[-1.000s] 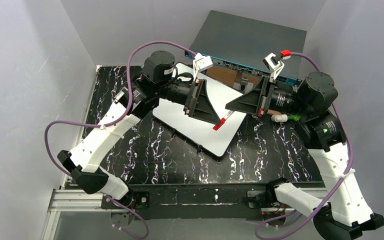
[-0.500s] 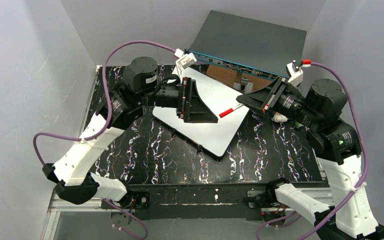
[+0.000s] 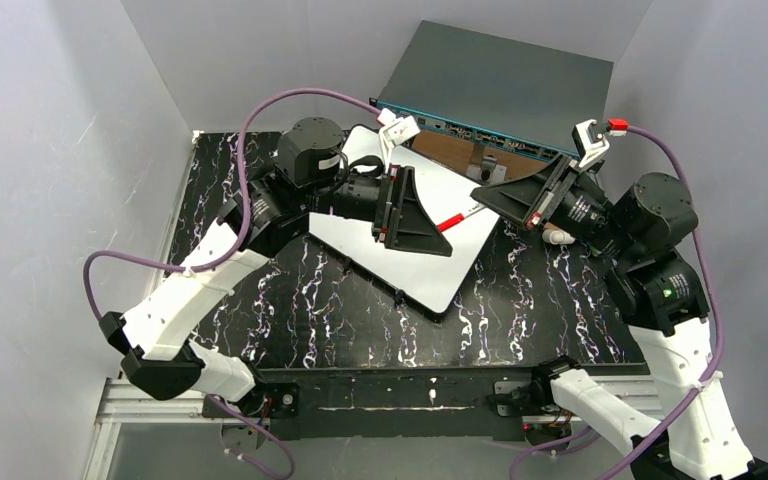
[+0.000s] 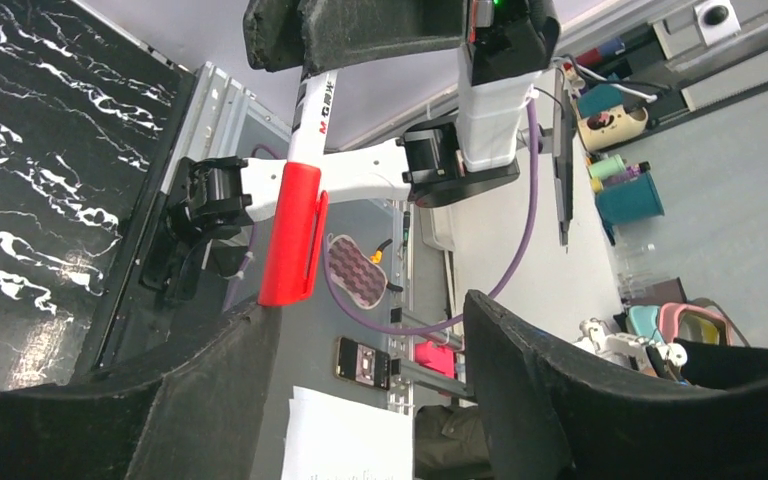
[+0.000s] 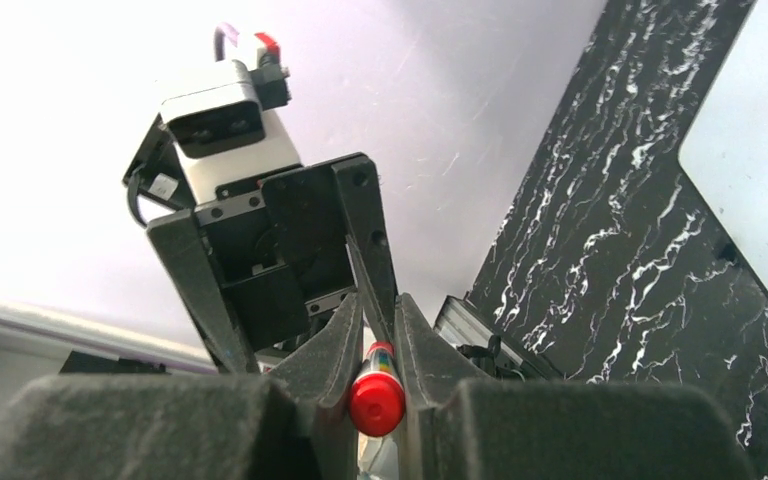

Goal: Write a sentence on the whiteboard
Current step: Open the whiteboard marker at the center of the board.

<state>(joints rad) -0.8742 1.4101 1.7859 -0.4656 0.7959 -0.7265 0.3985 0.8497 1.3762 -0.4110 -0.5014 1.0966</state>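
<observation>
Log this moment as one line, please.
right gripper: shut on marker | left gripper: jaws open near cap | whiteboard: no writing visible

The whiteboard is glossy, the metal box matt grey, the marker smooth red plastic.

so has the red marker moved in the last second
yes, the marker, gripped by the right tool, has shifted toward the grey box, away from the near corner of the whiteboard
</observation>
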